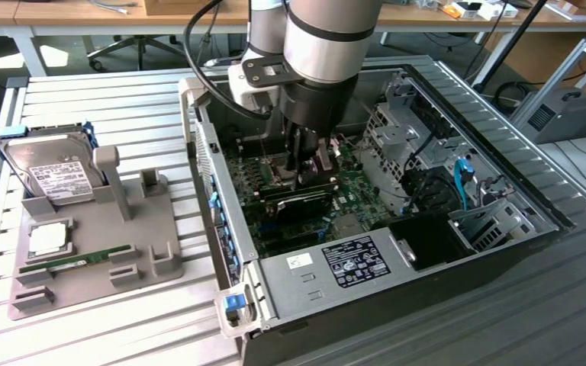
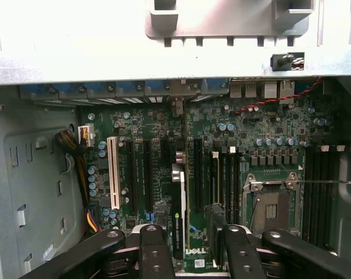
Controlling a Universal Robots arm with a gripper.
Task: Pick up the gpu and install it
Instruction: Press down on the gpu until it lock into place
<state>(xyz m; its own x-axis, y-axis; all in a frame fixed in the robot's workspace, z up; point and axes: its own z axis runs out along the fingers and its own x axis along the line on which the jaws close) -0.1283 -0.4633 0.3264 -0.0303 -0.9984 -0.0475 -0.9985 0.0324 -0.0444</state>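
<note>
The ribbed grey metal surface (image 1: 100, 103) at upper left looks matt. The open computer case (image 1: 304, 293) is bare dull sheet metal. The black end effector (image 2: 187, 250) seems matt plastic. The thin green gpu card (image 2: 179, 221) appears glossy, perhaps lacquered.

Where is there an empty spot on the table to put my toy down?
The slatted table is bare behind the grey holder tray and the hard drive, along the exterior view's left of the computer case. Another bare strip runs in front of the tray. Inside the case it is crowded: the tool holds the gpu over the motherboard.
</note>
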